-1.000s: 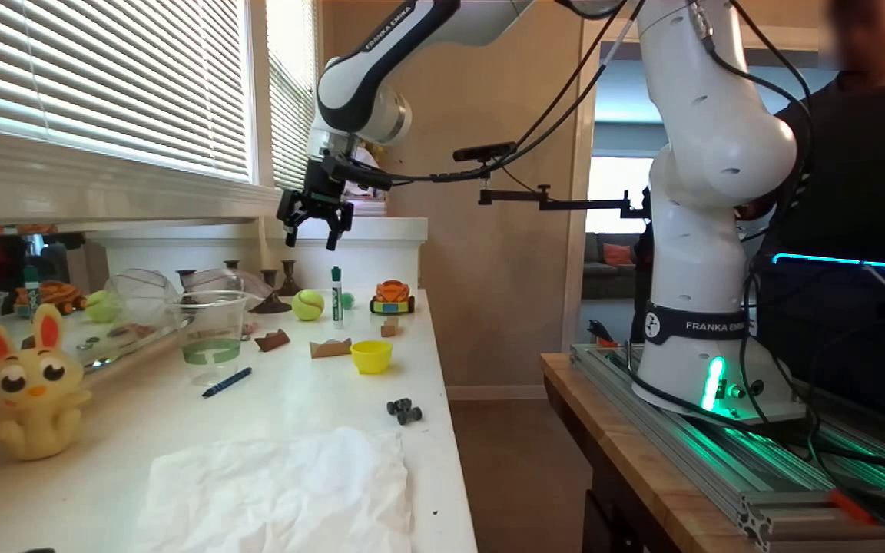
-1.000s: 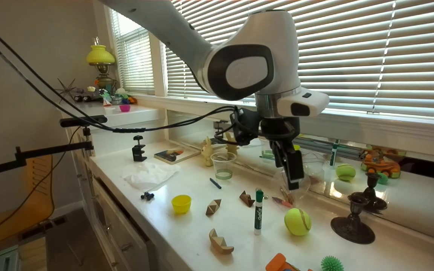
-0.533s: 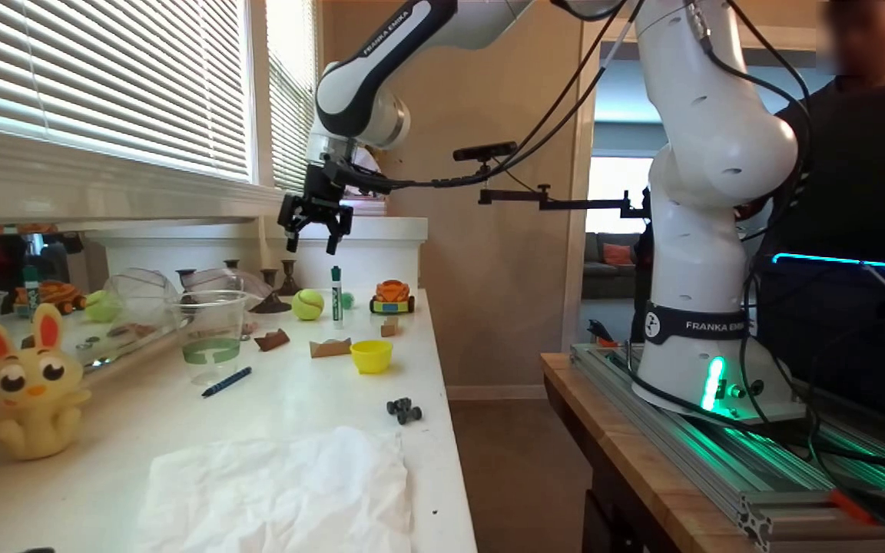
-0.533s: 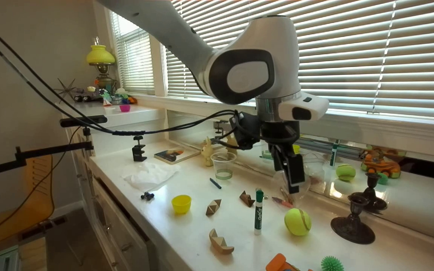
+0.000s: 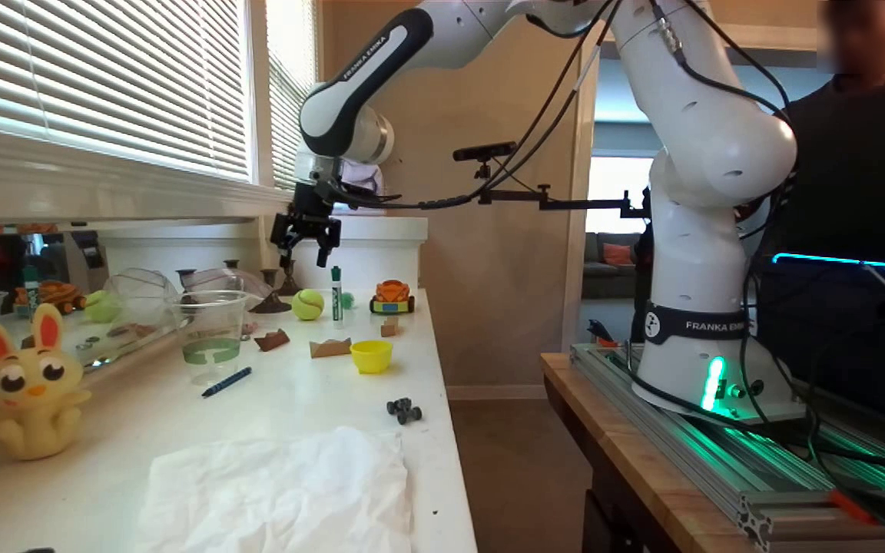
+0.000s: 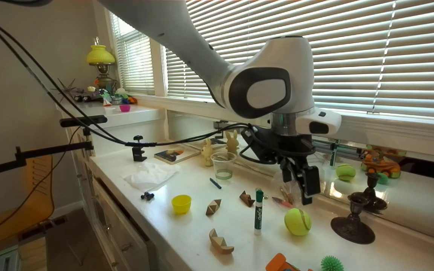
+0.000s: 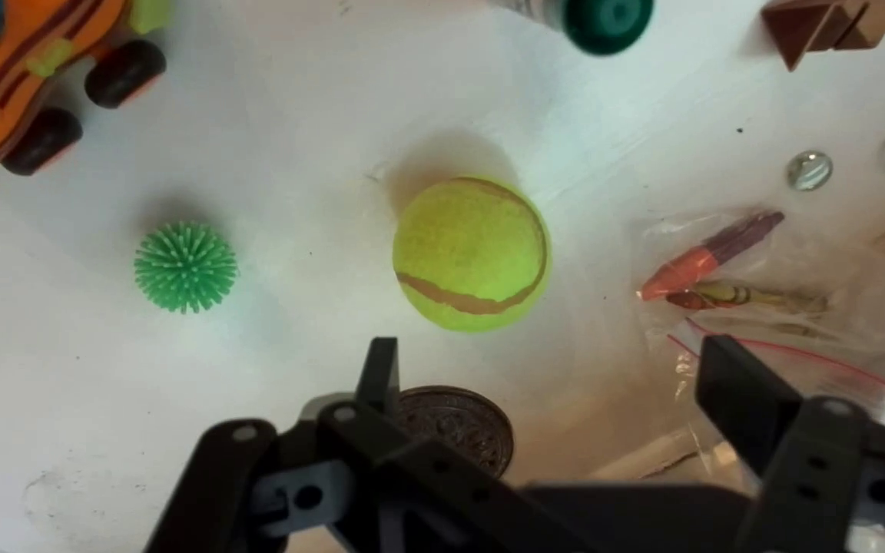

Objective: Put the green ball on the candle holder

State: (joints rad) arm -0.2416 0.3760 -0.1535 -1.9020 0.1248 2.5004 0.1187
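Hovers with black two-fingered claw [image 7: 548,353] spread, empty. Has yet to grasp round yellow-green felt ball [image 7: 473,252], lying toward mirrored edge of white bench [image 6: 237,222]; then lift, seat on slim dark metallic candle holder [image 6: 353,221] there.

Arm [image 5: 462,38] arched, forearm [image 5: 377,60] sloping down to wrist [image 6: 300,77]. Gripper [image 7: 554,376] hanging mid-air, pointing down in both exterior views; in wrist view, fingers [image 7: 746,395] spread wide apart. Base [image 5: 681,372] upright, its light [image 5: 714,384] glowing green.

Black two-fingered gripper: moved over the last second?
Yes. In an exterior view the black gripper is lower and further left in the picture, judged against the upright green-capped white marker, which hasn't moved.
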